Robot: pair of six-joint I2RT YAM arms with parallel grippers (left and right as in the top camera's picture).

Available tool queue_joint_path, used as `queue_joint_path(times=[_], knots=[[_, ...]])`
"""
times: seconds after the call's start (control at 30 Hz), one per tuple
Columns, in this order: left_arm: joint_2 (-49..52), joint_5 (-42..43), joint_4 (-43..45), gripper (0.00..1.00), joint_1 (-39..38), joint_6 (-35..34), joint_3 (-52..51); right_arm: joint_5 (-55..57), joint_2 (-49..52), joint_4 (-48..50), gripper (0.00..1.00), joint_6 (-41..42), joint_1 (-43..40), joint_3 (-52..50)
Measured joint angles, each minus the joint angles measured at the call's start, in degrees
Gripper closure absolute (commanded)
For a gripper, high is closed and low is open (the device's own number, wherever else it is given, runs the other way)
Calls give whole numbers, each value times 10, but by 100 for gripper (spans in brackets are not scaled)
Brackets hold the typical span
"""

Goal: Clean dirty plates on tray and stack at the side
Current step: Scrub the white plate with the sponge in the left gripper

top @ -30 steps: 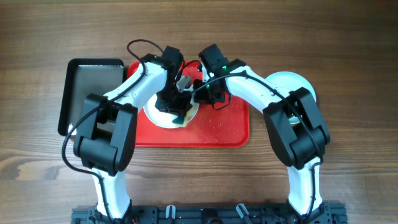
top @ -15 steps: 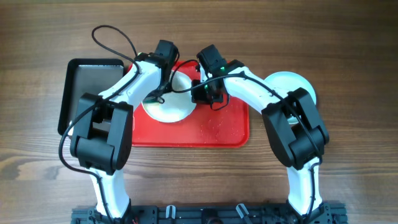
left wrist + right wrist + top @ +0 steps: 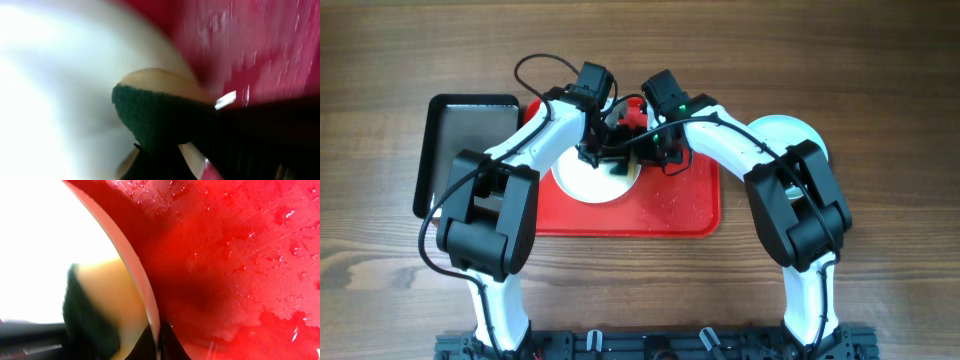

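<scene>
A white plate [image 3: 582, 180] lies on the left half of the red tray [image 3: 670, 212]. My left gripper [image 3: 608, 150] is over the plate's far right part, shut on a green and yellow sponge [image 3: 160, 112] pressed on the plate [image 3: 50, 100]. My right gripper [image 3: 655, 150] is shut on the plate's right rim [image 3: 142, 287], one finger on each side [image 3: 159, 339]. The sponge also shows in the right wrist view [image 3: 97, 310]. A pale turquoise plate [image 3: 782, 128] lies on the table right of the tray, partly under my right arm.
A black tray [image 3: 470, 140] lies against the red tray's left end. The red tray's floor [image 3: 240, 255] is wet with droplets and film. Both arms cross above the tray's far half. Bare wooden table [image 3: 880, 80] surrounds everything.
My left gripper swept the sponge to the plate's left side, then back to the right and slightly farther away. The right gripper has stayed on the plate's rim.
</scene>
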Motion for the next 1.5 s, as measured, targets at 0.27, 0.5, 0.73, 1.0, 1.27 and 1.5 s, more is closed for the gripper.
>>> queue_joint_path(times=[0.27, 0.5, 0.73, 1.0, 1.27, 1.5], knots=[[0, -101, -122, 96, 3, 61, 2, -3, 0, 1, 96, -5, 5, 0], [-3, -405, -115, 96, 19, -140, 5, -4, 0, 2, 96, -5, 7, 0], [-1, -450, -18, 96, 15, -243, 0, -5, 1, 6, 96, 2, 12, 0], [-1, -172, 112, 96, 23, -149, 0, -1, 1, 3, 96, 5, 1, 0], [-1, -59, -46, 96, 27, 16, 5, -4, 1, -1, 96, -14, 6, 0], [-4, -231, -79, 96, 38, -48, 8, -8, 1, 1, 96, -14, 13, 0]])
